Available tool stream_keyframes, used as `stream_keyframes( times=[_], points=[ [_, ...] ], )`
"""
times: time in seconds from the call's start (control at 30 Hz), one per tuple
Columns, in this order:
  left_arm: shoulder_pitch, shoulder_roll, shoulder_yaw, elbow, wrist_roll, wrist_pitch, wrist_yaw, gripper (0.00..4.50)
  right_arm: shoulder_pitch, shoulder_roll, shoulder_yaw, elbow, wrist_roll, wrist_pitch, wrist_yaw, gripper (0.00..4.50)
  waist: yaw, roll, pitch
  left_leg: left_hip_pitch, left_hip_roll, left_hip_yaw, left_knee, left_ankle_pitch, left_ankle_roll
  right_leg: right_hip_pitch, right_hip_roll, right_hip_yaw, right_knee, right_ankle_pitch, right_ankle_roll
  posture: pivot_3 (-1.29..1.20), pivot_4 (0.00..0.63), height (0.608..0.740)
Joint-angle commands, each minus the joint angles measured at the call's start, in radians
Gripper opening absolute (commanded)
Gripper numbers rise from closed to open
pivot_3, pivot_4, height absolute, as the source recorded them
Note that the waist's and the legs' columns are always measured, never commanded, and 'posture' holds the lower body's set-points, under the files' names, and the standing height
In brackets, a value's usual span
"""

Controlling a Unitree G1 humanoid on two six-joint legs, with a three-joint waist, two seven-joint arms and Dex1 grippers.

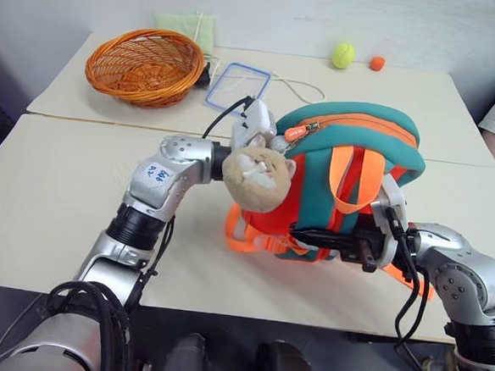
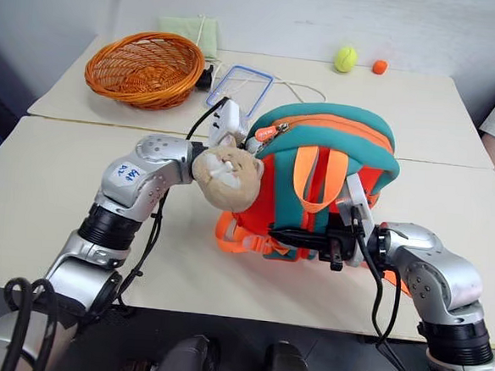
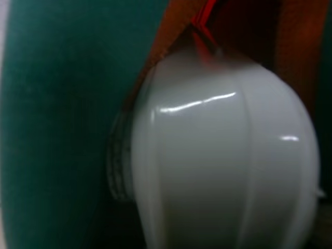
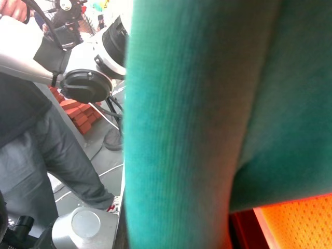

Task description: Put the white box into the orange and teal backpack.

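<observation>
Right gripper [image 2: 339, 240] is clamped on the orange and teal backpack [image 2: 325, 170], holding its near side upright. Left gripper [image 1: 253, 125] carries the white box [image 3: 223, 155] at the backpack's zip mouth; finger state unclear. Suggest sliding it in end-first, backpack held steady.

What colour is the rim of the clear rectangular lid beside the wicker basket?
Blue. The clear rectangular lid shows best in the left eye view, beside the orange wicker basket.
</observation>
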Motion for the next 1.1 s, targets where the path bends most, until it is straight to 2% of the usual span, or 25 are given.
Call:
stream_keyframes(
  times=[0.03, 0.2, 0.27, 0.4, 0.5, 0.63, 0.87, 0.97, 1.1],
  points=[
    [0.005, 0.028, 0.050, -0.067, -0.049, 0.059, -0.029, 2.47, -0.009, 0.010, -0.002, -0.052, 0.012, -0.001, -0.017, 0.00, 0.000, 0.000, 0.000, 0.000, 0.000, 0.000, 0.000, 0.000, 0.000, 0.000, 0.000, 0.000, 0.000, 0.000, 0.000, 0.00, 0.150, 0.740],
    [0.153, 0.191, 0.225, -0.204, -0.180, 0.042, -0.165, 4.03, 0.001, 0.024, -0.024, -0.059, 0.017, 0.000, -0.059, 0.00, -0.024, 0.000, 0.000, 0.000, 0.001, -0.001, -0.001, 0.000, -0.001, 0.000, 0.000, 0.000, 0.004, 0.000, 0.000, 0.00, 0.150, 0.740],
    [0.173, 0.228, 0.253, -0.213, -0.196, 0.028, -0.196, 4.46, 0.004, 0.025, -0.027, -0.059, 0.017, -0.002, -0.063, 0.00, -0.021, 0.000, 0.000, -0.001, 0.001, -0.001, 0.000, 0.000, -0.001, 0.000, 0.000, -0.001, 0.003, 0.000, 0.000, 0.00, 0.150, 0.740],
    [0.240, 0.403, 0.323, -0.221, -0.242, 0.061, -0.340, 4.46, -0.012, 0.041, -0.047, -0.023, 0.016, -0.014, -0.085, 0.00, -0.021, 0.000, 0.000, 0.000, -0.001, -0.002, 0.001, 0.000, 0.000, 0.001, -0.001, -0.001, 0.001, 0.000, 0.000, 0.00, 0.150, 0.740],
    [0.289, 0.454, 0.350, -0.270, -0.275, 0.063, -0.364, 4.46, -0.024, 0.035, -0.039, 0.002, 0.001, -0.022, -0.069, 0.00, -0.021, 0.000, 0.000, 0.000, -0.001, -0.002, 0.000, 0.000, 0.000, 0.001, -0.002, 0.000, 0.001, 0.000, 0.000, 0.00, 0.150, 0.740],
    [0.328, 0.379, 0.369, -0.410, -0.346, 0.086, -0.258, 4.46, -0.042, 0.040, -0.021, 0.039, -0.020, -0.034, -0.046, 0.00, -0.013, 0.000, 0.000, -0.002, -0.001, -0.004, 0.001, -0.001, 0.001, 0.002, -0.002, -0.001, 0.001, 0.000, 0.000, 0.00, 0.150, 0.740],
    [0.338, 0.199, 0.312, -0.477, -0.297, 0.034, -0.054, 4.46, -0.049, 0.050, -0.003, 0.061, -0.038, -0.045, -0.022, 0.00, -0.003, 0.000, 0.000, -0.002, -0.002, -0.004, 0.002, -0.001, 0.002, 0.002, -0.002, -0.001, 0.002, 0.000, 0.000, 0.00, 0.150, 0.740],
    [0.328, 0.164, 0.330, -0.476, -0.294, 0.021, 0.009, 3.84, -0.045, 0.058, 0.001, 0.063, -0.045, -0.048, -0.021, 0.00, -0.003, 0.000, 0.000, -0.002, -0.001, -0.004, 0.003, -0.001, 0.002, 0.002, -0.002, -0.001, 0.002, 0.000, 0.000, 0.00, 0.150, 0.740],
    [0.335, 0.168, 0.371, -0.480, -0.340, 0.027, 0.030, 2.61, -0.038, 0.064, 0.003, 0.061, -0.055, -0.049, -0.018, 0.00, -0.003, 0.000, 0.000, -0.002, -0.001, -0.004, 0.002, -0.001, 0.001, 0.002, -0.002, -0.002, 0.002, 0.000, 0.000, 0.00, 0.150, 0.740]
  ],
)
